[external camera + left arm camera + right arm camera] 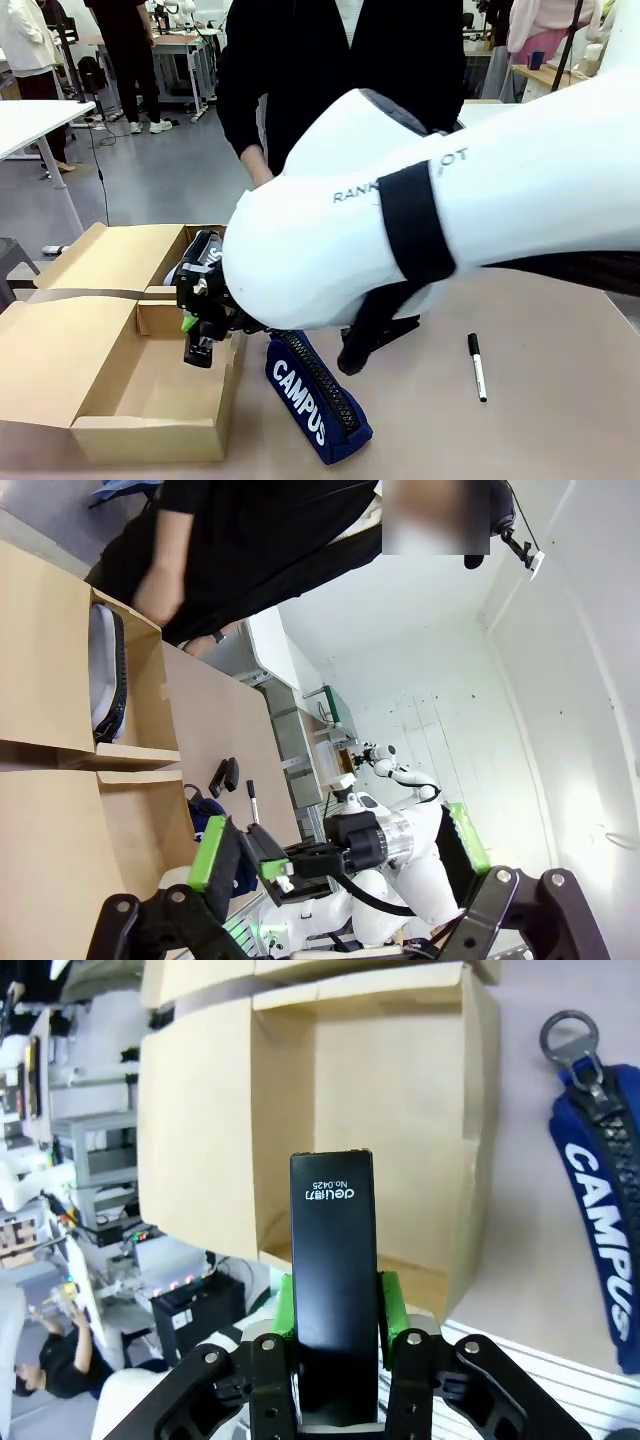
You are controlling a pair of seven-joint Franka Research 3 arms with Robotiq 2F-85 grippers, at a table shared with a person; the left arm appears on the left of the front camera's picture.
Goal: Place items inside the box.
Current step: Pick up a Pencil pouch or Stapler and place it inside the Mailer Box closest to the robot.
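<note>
the right gripper (335, 1305) is clamped narrow on the black stapler (332, 1260), its green pads pressed against the two long sides. the stapler is a smooth, matte, flat-faced bar with squared corners and small white "deli" print near its tip. it points down over the open inside of the box (150, 435), a long tan container of plain cardboard with dull, fibrous walls, straight folded edges and a wide lid flap lying open to one side. whether the stapler touches the floor of the box i cannot tell.

just beside the box's near corner, on the pale table (560, 420), lies the navy pencil case (315, 400). it is a soft fabric tube with a chunky black zip, a metal ring pull and bold white "campus" letters. the black marker (477, 366), slim and round with a white band, lies well apart from it toward the right.

the left gripper (336, 840) is up off the table with its jaws spread wide and nothing between the green pads.
</note>
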